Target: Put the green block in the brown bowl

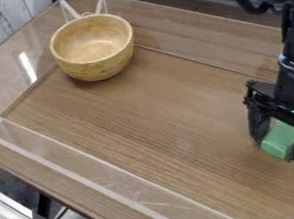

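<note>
Black gripper (pixel 282 133) set straight down over the small bright-green rectangular block (pixel 280 140) near the right edge of the wooden table (pixel 151 121).

The jaws stand spread wide, one on each side of the green block, which rests on the table surface; whether the fingers touch it cannot be told. The block lies close to the table's right edge and its clear low wall (pixel 61 157). The round, light tan-brown wooden bowl (pixel 92 46) sits upright and empty at the far left, well apart from the gripper. Between block and bowl runs a broad stretch of bare wood-grain surface.
</note>
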Tool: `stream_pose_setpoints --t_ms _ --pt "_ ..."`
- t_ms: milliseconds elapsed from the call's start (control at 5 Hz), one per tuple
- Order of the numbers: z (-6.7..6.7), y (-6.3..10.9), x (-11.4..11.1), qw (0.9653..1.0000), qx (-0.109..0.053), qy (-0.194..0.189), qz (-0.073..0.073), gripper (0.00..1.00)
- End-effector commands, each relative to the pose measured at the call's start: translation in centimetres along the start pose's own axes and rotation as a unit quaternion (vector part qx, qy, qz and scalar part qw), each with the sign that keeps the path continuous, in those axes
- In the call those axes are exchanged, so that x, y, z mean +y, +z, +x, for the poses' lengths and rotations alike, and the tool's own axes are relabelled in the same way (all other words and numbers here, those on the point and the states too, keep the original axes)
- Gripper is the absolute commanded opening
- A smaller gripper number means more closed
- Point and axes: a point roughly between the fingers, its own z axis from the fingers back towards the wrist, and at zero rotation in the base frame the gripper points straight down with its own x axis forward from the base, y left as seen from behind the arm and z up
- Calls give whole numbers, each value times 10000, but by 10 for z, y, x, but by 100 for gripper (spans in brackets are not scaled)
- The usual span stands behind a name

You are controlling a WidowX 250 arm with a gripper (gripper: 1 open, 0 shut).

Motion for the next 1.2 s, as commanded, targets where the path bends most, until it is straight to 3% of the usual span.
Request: stream_pose_setpoints --t_ms 0,400,600,800,1000 --pt "7 20 -1 9994 -349 -7 -59 0" --pt "3 37 2 9988 -483 -54 -92 0" --pt "-1 62 4 9973 -735 -54 -69 0" --pt "2 103 18 9937 -1119 57 -7 0" --pt "15 131 54 9900 -1349 423 28 0"
